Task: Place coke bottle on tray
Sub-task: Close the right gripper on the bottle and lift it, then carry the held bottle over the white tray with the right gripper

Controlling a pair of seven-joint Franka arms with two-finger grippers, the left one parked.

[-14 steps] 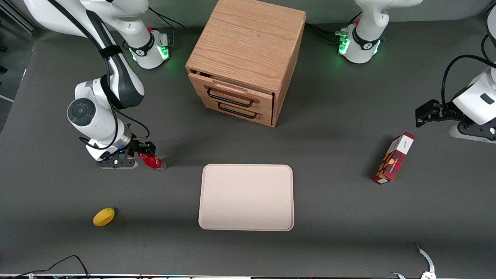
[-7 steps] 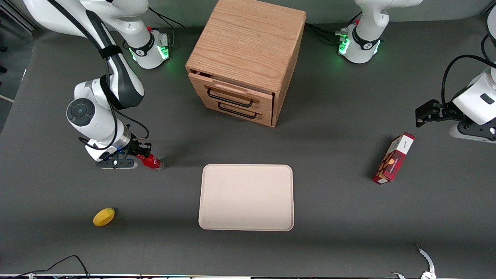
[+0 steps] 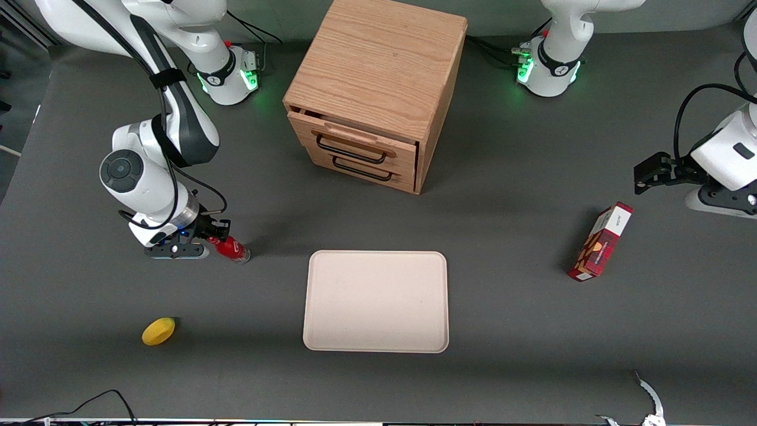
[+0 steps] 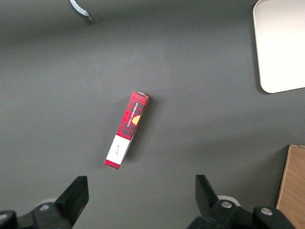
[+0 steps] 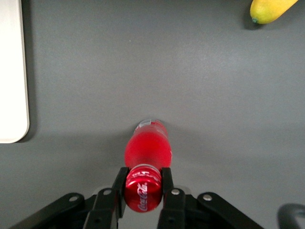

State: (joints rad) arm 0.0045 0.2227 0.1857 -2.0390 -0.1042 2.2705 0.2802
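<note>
in the front view the right gripper [image 3: 216,241] is hanging low over the table, toward the working arm's end, and its fingers are closing on the cap end of the coke bottle [image 3: 232,248]. the bottle is standing upright, with its clear base touching the table. the cap is partly hidden by the gripper body here. the tray [image 3: 376,301] is lying flat on the table, well apart from the bottle, nearer to the front camera than the wooden drawer cabinet [image 3: 375,89]. a yellow lemon [image 3: 158,331] is lying nearer to the camera than the bottle. a red carton box [image 3: 601,241] is lying toward the parked arm's end.

in the left wrist view the red carton box [image 4: 127,130] is showing whole, but only a corner of the tray [image 4: 279,45] is showing.

in the right wrist view the two fingers [image 5: 167,177] are pressing on both sides of the red cap of the coke bottle [image 5: 145,165], so the jaws are narrow and holding it. the label is hard to read. the tray [image 5: 12,71] and the lemon [image 5: 270,9] are both cut off at the edge.
</note>
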